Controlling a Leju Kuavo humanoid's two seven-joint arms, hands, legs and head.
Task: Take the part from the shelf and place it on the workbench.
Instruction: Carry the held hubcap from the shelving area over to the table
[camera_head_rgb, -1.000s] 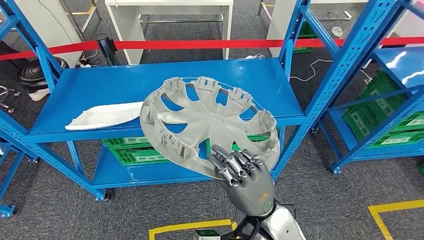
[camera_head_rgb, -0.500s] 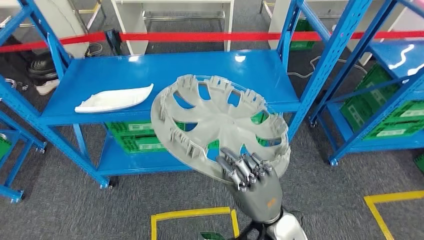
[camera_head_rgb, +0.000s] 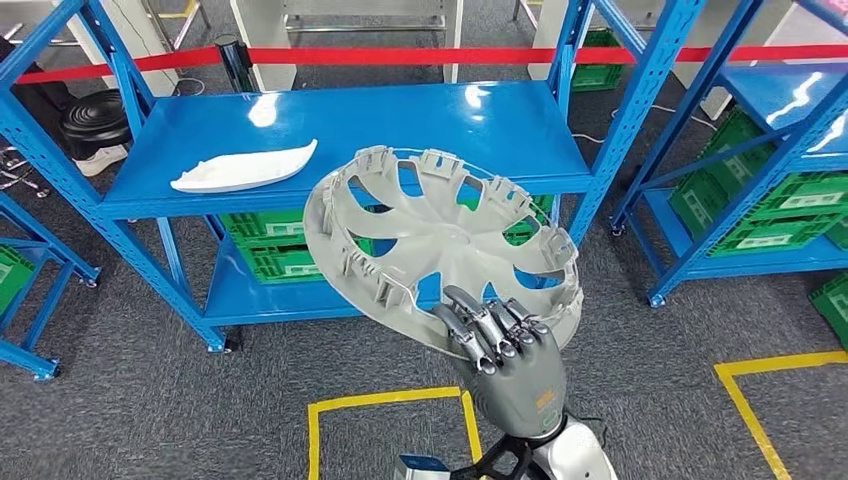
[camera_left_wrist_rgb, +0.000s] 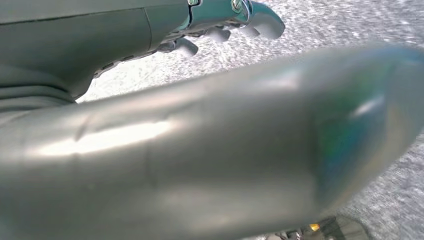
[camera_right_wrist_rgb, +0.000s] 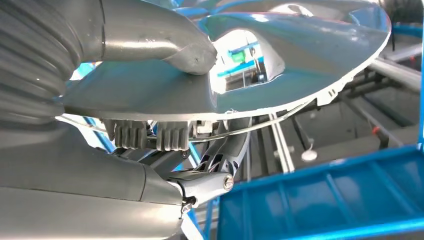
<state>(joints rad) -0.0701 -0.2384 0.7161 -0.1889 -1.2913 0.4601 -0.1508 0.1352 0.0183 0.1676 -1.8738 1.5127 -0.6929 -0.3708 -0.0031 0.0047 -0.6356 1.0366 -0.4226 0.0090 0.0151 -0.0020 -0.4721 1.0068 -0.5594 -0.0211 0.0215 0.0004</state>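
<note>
A grey wheel cover (camera_head_rgb: 440, 240) with spoke openings and clips round its rim hangs tilted in front of the blue shelf (camera_head_rgb: 400, 120), off its board. My right hand (camera_head_rgb: 505, 355) grips its near rim from below, fingers curled over the edge. In the right wrist view the thumb (camera_right_wrist_rgb: 165, 45) presses on the smooth face of the wheel cover (camera_right_wrist_rgb: 300, 65) and the fingers (camera_right_wrist_rgb: 220, 150) clamp the clipped side. A white curved part (camera_head_rgb: 245, 167) lies on the shelf board at the left. My left hand (camera_left_wrist_rgb: 150, 35) hangs over grey carpet with nothing in it.
Red barrier tape (camera_head_rgb: 400, 55) runs behind the shelf. Green crates (camera_head_rgb: 280, 255) sit on its lower board. A second blue shelf (camera_head_rgb: 790, 100) with green crates (camera_head_rgb: 770, 215) stands to the right. Yellow tape lines (camera_head_rgb: 390, 405) mark the carpet near my feet.
The whole picture has shifted, so the camera has moved; the shelf now looks farther off. My right hand keeps its grip on the wheel cover, which still hangs off the shelf board.
</note>
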